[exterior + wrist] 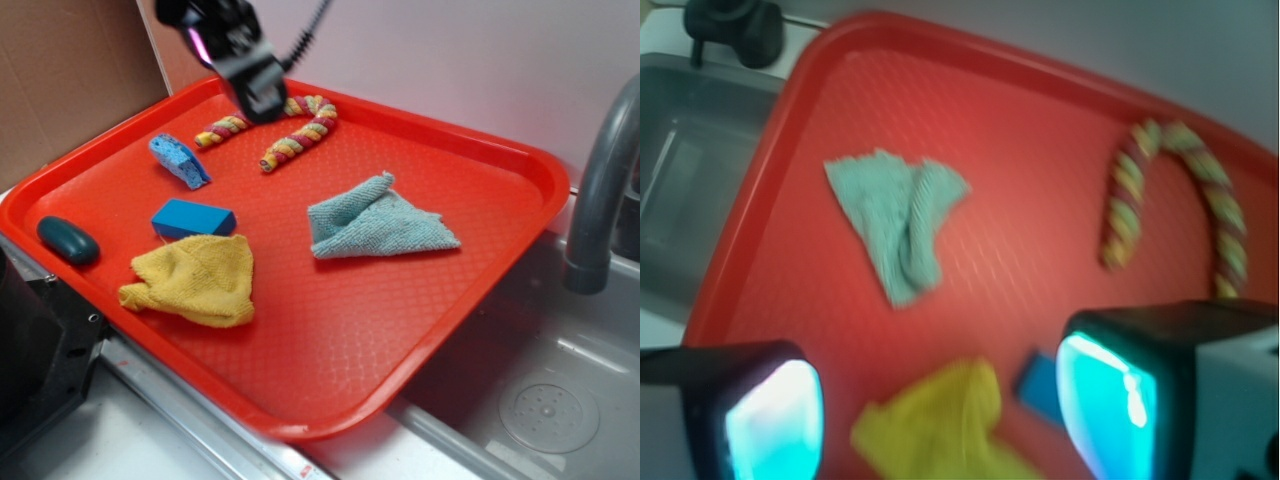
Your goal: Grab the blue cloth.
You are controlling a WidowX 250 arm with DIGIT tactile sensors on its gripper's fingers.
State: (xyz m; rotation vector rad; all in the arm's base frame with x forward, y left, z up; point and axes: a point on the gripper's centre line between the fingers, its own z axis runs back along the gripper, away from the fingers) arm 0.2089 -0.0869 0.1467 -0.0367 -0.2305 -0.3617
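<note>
On the tray [480, 290], left edge: a dark teal oval object [68, 240] lies alone near the rim.
Left of middle: a yellow cloth [195, 280] sits bunched at the front, a bright blue block [193, 218] touching its back edge, and a blue sponge [179, 161] farther back.
Back middle: a braided rope toy [282, 130] bends in an arch; the gripper [255, 85] hangs well apart from the target.
Gripper state: in the wrist view both fingers [775, 420] stand wide apart with nothing between them.
Centre right: the blue cloth [372, 223] lies crumpled on the bare tray floor, clear of everything else, with a raised fold running along its upper edge.
Far right: a grey faucet [600, 190] rises beside the sink.
Step in hand: approach, judged barely begun.
How to do it well: travel forward and right over the cloth, keep the jaws wide, straddle the raised fold, and descend until the tips nearly meet the tray before closing.
Risk: closing on a flat single layer may slip off; drifting left would catch the yellow cloth instead.
</note>
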